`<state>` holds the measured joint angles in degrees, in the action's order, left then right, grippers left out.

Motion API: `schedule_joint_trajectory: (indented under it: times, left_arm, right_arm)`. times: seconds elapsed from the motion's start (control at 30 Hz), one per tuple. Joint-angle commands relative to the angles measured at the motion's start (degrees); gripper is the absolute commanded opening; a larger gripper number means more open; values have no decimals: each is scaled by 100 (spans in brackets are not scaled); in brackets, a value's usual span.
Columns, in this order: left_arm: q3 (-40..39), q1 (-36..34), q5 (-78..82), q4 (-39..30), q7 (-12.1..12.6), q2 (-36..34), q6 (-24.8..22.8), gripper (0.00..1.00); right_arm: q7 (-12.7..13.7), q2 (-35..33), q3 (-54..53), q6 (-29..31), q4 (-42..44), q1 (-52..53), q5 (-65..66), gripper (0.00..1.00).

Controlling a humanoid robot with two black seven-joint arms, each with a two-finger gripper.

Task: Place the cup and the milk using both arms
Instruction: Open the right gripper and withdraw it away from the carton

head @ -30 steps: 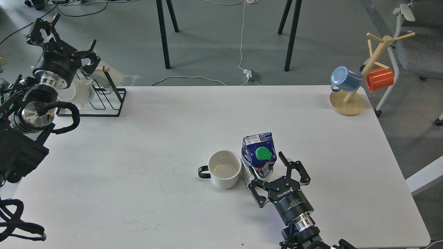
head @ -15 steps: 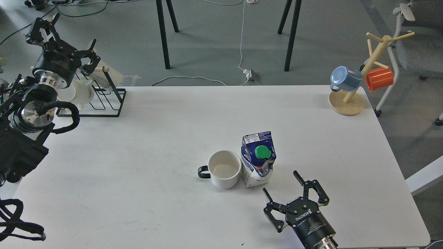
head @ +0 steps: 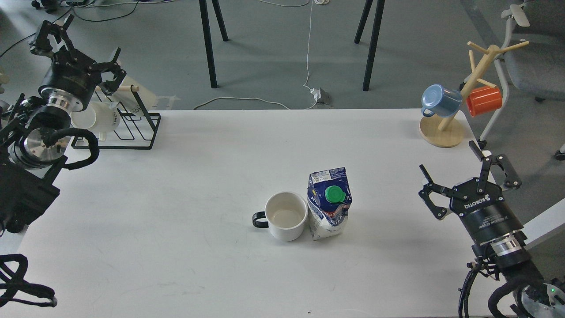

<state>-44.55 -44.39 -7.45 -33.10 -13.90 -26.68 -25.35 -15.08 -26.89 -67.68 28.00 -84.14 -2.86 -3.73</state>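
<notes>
Both grippers, right (head: 470,170) and left (head: 75,42), are hanging spread wide, well apart from the milk carton (head: 330,202) touching the cup (head: 286,215) on the white table (head: 176,198).

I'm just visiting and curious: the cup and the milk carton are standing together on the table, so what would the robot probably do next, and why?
Probably nothing more than drawing the right gripper further back to rest. The white cup and the milk carton stand upright side by side on the table, and both grippers are open, empty and apart from them; the left gripper hangs far off.
</notes>
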Motion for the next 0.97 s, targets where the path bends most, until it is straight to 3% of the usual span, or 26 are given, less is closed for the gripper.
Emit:
schedule_joint_trajectory:
  times: [0.0,0.17,0.37,0.5,0.93]
  left_arm:
    - [-10,0,-10,-13,1,101,-5,100]
    - [-45,-17,-10,-4,1,259,4,100]
    - [-63,-8,-37,5,-7,251,-14,100]
    - [-72,0,-37,-4,-34,224,-5,100]
    - [-36,-79,-28,-4,-78,277,39,100]
  right_arm:
    - [-13,87,9,0,520,1066,-13,98]
    - [31,456,132,0,2022,2410,-83,98]
    - [180,553,475,0,3288,3571,-435,97]
    - [233,966,519,0,4141,4204,-435,98]
    - [207,1177,519,0,4222,4496,-435,99]
